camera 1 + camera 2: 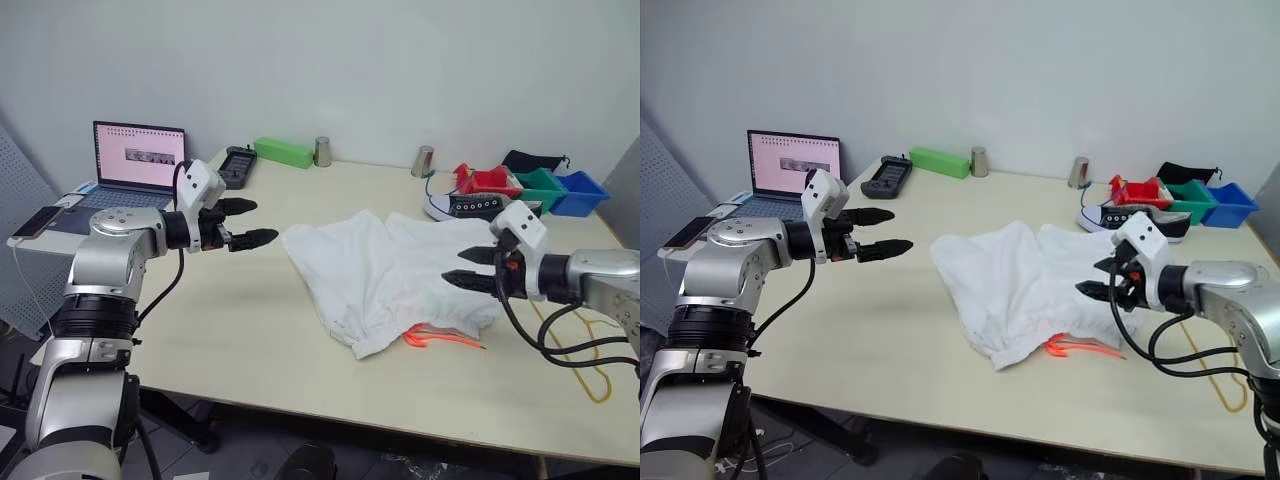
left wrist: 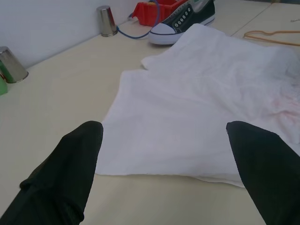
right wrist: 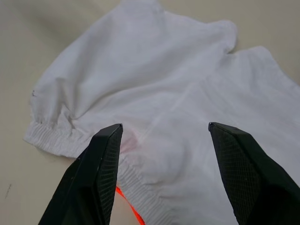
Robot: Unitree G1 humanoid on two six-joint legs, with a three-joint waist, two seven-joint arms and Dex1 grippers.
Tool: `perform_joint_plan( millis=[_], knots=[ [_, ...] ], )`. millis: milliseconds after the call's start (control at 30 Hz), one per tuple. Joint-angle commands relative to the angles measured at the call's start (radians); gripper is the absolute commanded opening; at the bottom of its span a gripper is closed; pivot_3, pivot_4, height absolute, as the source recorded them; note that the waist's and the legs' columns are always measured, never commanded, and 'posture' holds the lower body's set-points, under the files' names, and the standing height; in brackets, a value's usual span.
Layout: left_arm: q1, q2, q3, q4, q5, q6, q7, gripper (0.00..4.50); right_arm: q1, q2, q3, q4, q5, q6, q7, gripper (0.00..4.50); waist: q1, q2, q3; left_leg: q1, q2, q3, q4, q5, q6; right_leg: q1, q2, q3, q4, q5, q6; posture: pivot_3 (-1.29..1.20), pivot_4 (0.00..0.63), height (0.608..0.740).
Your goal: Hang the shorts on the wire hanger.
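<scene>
Beige table [image 1: 250, 340]: shorts [image 1: 390, 270] partly hide wire hanger [image 1: 590, 375].

silver metal arms; black cables; white wrist blocks; black two-finger grippers

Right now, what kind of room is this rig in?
Probably an office or lab test bench: a plain table against a bare wall, an open laptop to one side, and coloured parts bins at the far edge.
</scene>
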Motion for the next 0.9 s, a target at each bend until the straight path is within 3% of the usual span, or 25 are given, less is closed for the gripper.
perform_joint_plan(
  millis=[33, 467, 733, 900],
  knots=[
    [-0.029, -0.008, 0.012, 0.026, 0.013, -0.059, 0.009, 4.5, -0.003, -0.007, -0.051, -0.031, 0.003, 0.0, -0.018, 3.08, -0.001, 0.0, 0.0, 0.0, 0.0, 0.0, 0.0, 0.0, 0.0, 0.0, 0.0, 0.0, 0.0, 0.0, 0.0, 0.36, 0.0, 0.74],
    [-0.041, 0.001, 0.023, 0.089, 0.029, -0.104, 0.005, 4.5, -0.047, 0.001, 0.012, -0.083, 0.011, 0.025, -0.026, 3.08, -0.007, 0.0, 0.0, 0.0, 0.001, 0.0, 0.0, 0.0, 0.0, 0.0, 0.0, 0.0, 0.001, 0.0, -0.001, 0.37, 0.0, 0.74],
    [0.007, 0.02, 0.017, 0.0, 0.008, -0.06, -0.038, 4.5, -0.082, 0.015, 0.107, -0.138, 0.021, 0.043, -0.006, 3.08, -0.007, 0.0, 0.0, 0.0, 0.001, -0.001, 0.0, 0.0, 0.0, 0.0, 0.0, -0.001, 0.0, 0.0, -0.001, 0.38, 0.0, 0.74],
    [0.104, -0.01, -0.014, -0.172, -0.007, -0.026, -0.026, 4.5, -0.082, 0.059, 0.263, -0.173, -0.062, 0.004, -0.036, 3.08, -0.005, 0.0, 0.0, 0.0, 0.001, -0.001, 0.0, 0.0, 0.0, 0.0, 0.0, 0.0, 0.001, 0.0, -0.001, 0.4, 0.0, 0.74]
  ],
)
